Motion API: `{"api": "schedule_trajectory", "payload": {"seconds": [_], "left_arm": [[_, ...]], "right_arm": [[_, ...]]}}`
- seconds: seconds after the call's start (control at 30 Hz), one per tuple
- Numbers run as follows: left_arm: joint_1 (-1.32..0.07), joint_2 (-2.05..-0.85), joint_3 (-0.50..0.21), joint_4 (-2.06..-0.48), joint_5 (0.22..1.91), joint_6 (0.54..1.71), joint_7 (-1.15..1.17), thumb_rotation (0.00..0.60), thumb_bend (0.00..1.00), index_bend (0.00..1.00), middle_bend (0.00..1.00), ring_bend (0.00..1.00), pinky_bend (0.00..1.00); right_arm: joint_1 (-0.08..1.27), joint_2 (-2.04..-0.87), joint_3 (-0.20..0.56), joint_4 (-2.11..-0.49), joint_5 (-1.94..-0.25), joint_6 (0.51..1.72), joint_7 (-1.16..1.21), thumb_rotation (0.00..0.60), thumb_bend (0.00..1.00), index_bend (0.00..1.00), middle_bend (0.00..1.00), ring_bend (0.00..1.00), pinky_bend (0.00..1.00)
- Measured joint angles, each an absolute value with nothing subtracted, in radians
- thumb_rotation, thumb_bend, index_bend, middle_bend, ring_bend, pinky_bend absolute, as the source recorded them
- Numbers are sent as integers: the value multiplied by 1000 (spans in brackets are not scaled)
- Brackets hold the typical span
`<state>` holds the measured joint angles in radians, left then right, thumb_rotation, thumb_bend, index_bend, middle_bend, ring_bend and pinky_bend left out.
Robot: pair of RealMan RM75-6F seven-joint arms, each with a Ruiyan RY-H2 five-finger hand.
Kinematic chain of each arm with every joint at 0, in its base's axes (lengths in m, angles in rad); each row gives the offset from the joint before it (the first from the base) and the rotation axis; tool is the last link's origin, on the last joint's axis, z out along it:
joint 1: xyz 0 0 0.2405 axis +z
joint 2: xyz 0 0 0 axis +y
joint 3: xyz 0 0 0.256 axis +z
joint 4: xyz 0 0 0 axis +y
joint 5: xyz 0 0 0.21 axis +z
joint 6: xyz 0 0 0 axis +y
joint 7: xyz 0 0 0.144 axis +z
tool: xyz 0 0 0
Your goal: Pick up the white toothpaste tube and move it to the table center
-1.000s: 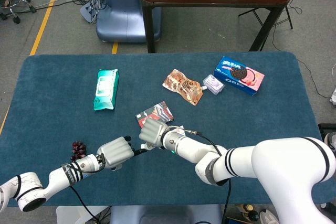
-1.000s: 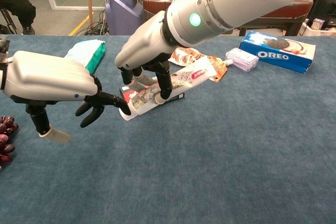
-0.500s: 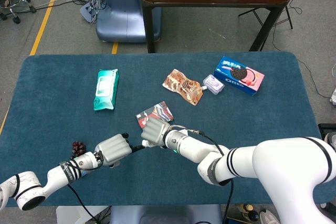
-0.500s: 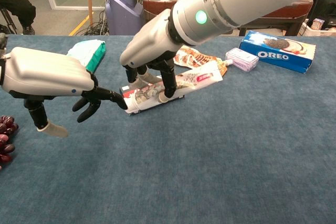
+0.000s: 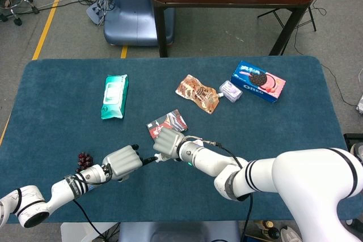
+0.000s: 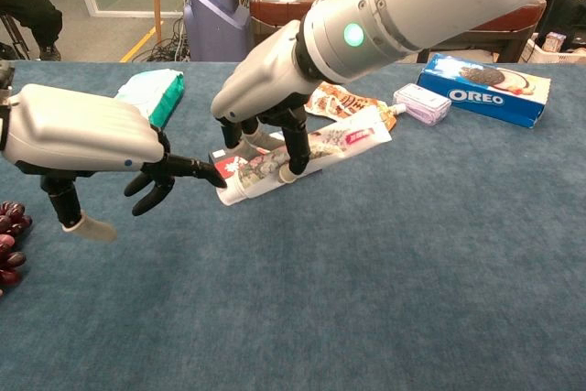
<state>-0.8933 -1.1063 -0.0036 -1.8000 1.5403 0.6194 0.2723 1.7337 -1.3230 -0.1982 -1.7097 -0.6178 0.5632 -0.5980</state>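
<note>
The right hand [image 6: 261,98] pinches the soft, light white plastic toothpaste tube [image 6: 307,153] mid-body, likeliest to flex there; the left hand [image 6: 87,135] hovers, fingers loosely spread

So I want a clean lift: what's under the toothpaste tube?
A dark card-like packet shows under the white toothpaste tube, which the right hand grips; most is covered.

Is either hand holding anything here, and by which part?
The right hand grips the toothpaste tube around its lower half, toward the cap end. The left hand holds nothing; one fingertip reaches toward the cap end.
</note>
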Motion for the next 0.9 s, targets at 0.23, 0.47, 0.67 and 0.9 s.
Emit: {"api": "schedule_trajectory", "payload": {"seconds": [0.23,0.47,0.67,0.9], "left_arm": [[-897,-1113,3,-1795,1526,621,284,600,227,52,515,487,199],[-899,-1120,4,-1788,1514,629,293,600,227,52,516,487,198],[-902,-1122,12,-1790,1506,627,300,600,227,52,516,487,199],[-905,-1129,18,-1783,1500,628,303,600,227,52,516,487,199]], "right_arm": [[1721,-1312,-190,-1716,-644,567,-579,600,1000,895,803,747,413],[1711,-1307,-182,-1719,-666,557,-563,600,1000,914,814,755,413],[1707,-1300,-179,-1720,-674,565,-559,600,1000,919,820,762,413],[1699,-1293,-170,-1726,-684,565,-550,600,1000,936,826,771,413]]}}
